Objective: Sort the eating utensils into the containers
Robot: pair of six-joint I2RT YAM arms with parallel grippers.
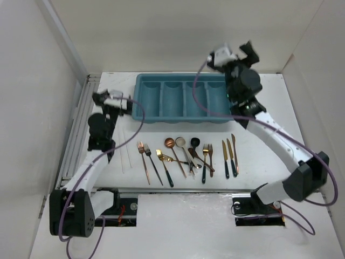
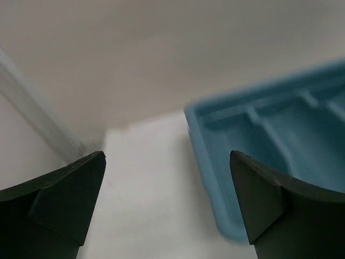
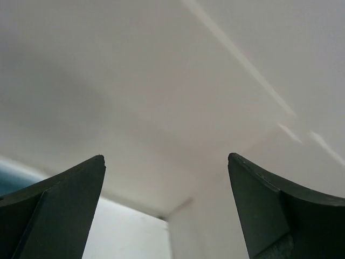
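The teal tray [image 1: 141, 102] lies at the back of the table; its four compartments look empty. The utensils lie in a row in front of it: copper forks [image 1: 143, 155], a copper spoon [image 1: 170, 143], a white spoon [image 1: 180, 142], a black spoon [image 1: 194, 142], a gold fork [image 1: 207, 154] and knives [image 1: 230, 154]. My left gripper [image 1: 121, 102] is open and empty by the tray's left end; the left wrist view [image 2: 167, 162] shows the tray [image 2: 280, 124] to its right. My right gripper [image 1: 229, 54] is open and empty, raised over the tray's far right; in the right wrist view [image 3: 166, 162] it faces the wall corner.
White walls enclose the table on the left, back and right. A metal rail [image 1: 75, 135] runs along the left edge. Two thin pale sticks [image 1: 125, 156] lie left of the forks. Purple cables [image 1: 202, 102] hang from both arms, one across the tray.
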